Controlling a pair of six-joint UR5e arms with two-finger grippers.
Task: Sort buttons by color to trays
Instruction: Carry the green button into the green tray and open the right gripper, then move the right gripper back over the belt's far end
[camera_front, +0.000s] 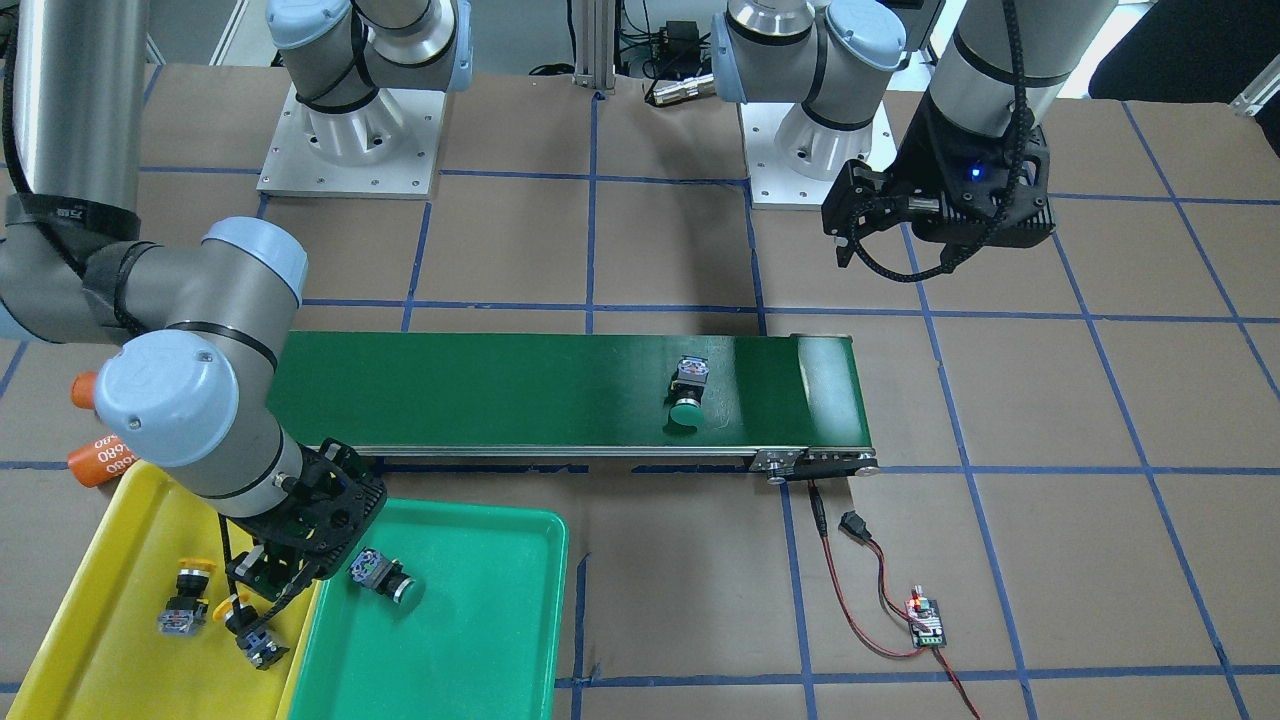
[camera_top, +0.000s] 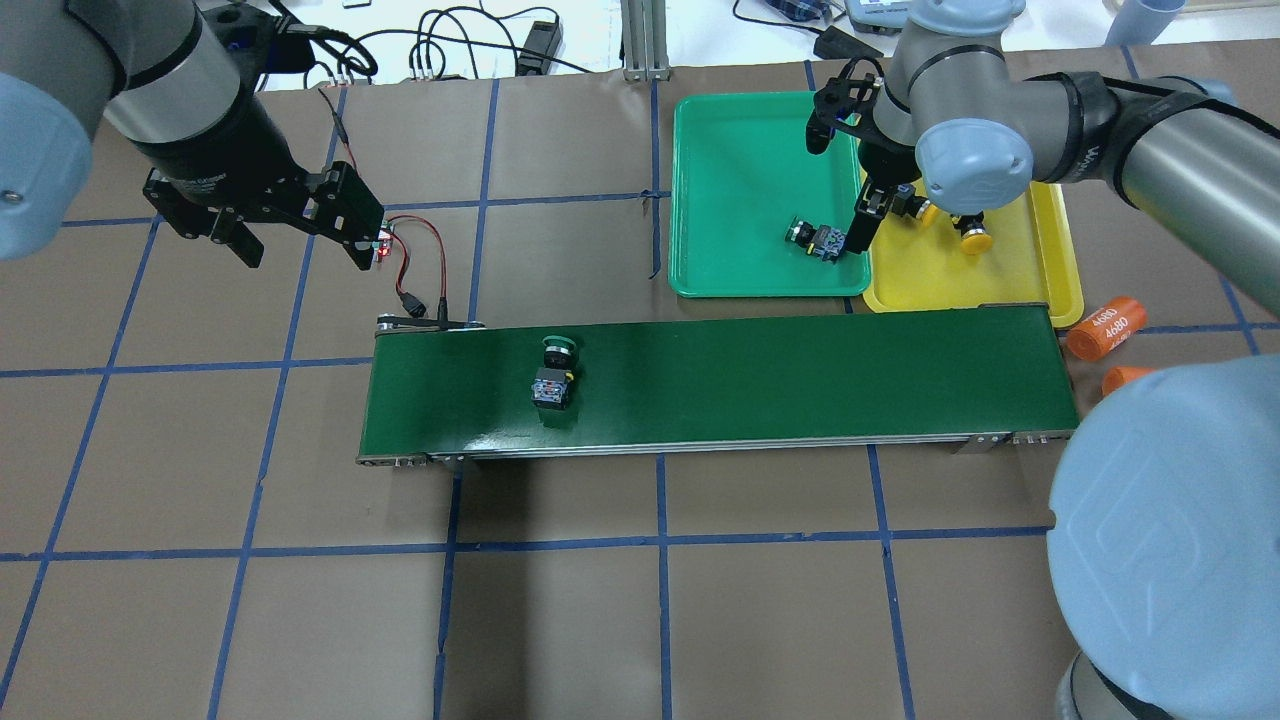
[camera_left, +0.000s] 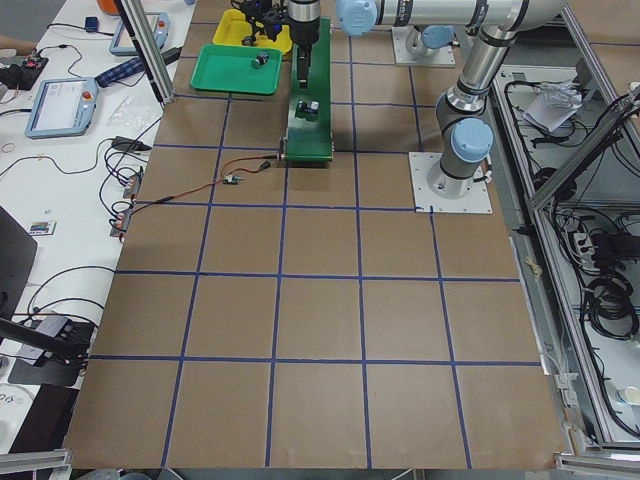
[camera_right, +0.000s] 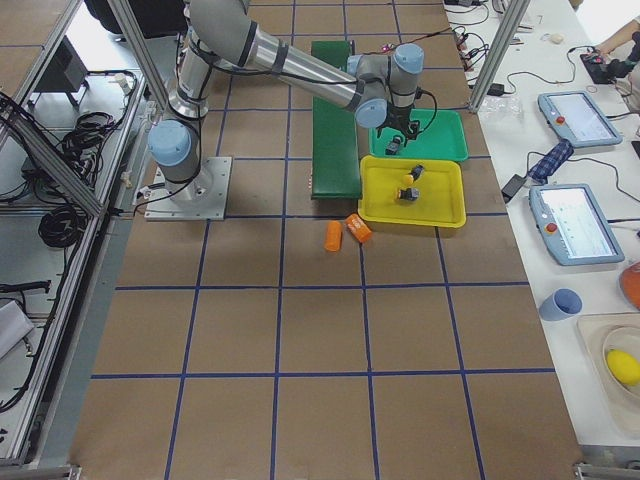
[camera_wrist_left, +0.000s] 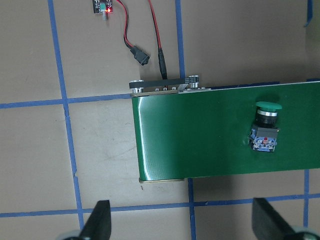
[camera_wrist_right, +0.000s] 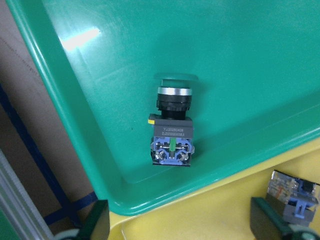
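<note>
One green button (camera_top: 555, 375) lies on its side on the dark-green conveyor belt (camera_top: 800, 380), also seen in the left wrist view as the green button (camera_wrist_left: 265, 127). My left gripper (camera_top: 302, 250) hovers open and empty beyond the belt's end, its fingers (camera_wrist_left: 97, 222) clear of everything. A second green button (camera_wrist_right: 172, 125) lies in the green tray (camera_top: 740, 150) near its corner. My right gripper (camera_top: 875, 220) hangs open just above it, over the seam with the yellow tray (camera_top: 1010, 285). Two yellow buttons (camera_top: 915, 208) (camera_top: 972, 232) rest in the yellow tray.
Two orange cylinders (camera_top: 1100, 328) lie on the table beside the yellow tray and the belt's end. A small circuit board (camera_top: 385, 245) with red wires sits under the left gripper, near the belt's other end. Brown paper with blue tape lines covers the table.
</note>
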